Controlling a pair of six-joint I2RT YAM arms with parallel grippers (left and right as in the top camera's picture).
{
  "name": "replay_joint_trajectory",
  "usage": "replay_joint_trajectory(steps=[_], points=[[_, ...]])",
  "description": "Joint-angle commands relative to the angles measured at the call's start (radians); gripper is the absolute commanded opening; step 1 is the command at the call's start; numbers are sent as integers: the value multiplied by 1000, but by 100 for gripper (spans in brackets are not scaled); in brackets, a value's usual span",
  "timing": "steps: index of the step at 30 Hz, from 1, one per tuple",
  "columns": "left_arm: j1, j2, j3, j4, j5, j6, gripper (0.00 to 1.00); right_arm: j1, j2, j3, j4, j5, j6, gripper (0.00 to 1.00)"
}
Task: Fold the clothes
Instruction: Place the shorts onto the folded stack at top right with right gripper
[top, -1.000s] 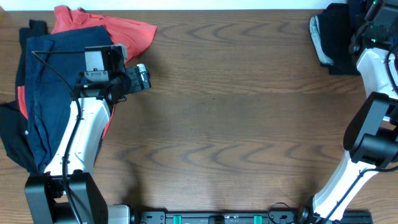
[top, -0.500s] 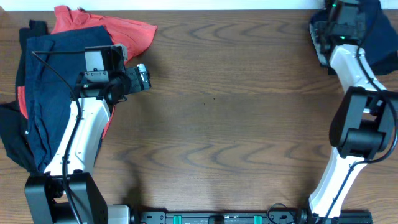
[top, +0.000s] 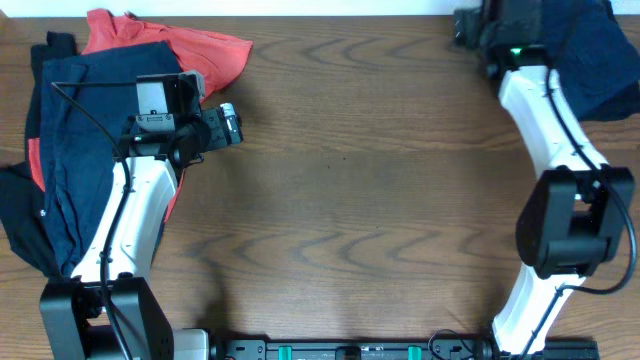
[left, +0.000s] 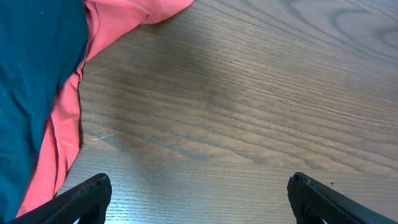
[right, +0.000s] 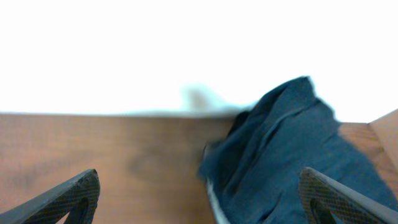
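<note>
Navy garment (right: 280, 149) beyond spread right jaws, coral shirt (left: 62, 130) beside left jaws

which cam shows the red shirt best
Overhead: the red shirt lies at the top left of the frame, partly under a navy garment. The left wrist view catches only one edge of it. The right wrist view shows none of it.

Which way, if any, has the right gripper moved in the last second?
Yes. In the overhead view the right gripper has swung left along the table's far edge, now left of the navy garment, jaws open.
</note>
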Motion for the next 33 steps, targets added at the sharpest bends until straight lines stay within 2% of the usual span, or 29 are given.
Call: replay_joint_trajectory(steps=[1,6,16,27,33], points=[[4,17,-2,-3,-13,8,92,-93,-2,14,40,-92,131,99],[4,17,-2,-3,-13,8,92,-184,59,14,179,-123,193,99],[4,17,-3,-8,-13,7,92,-267,291,14,463,-113,199,99],[4,17,-3,-21,-13,7,92,-319,513,14,454,-127,228,99],[4,17,-3,-21,-13,7,92,-314,484,25,440,-126,161,99]])
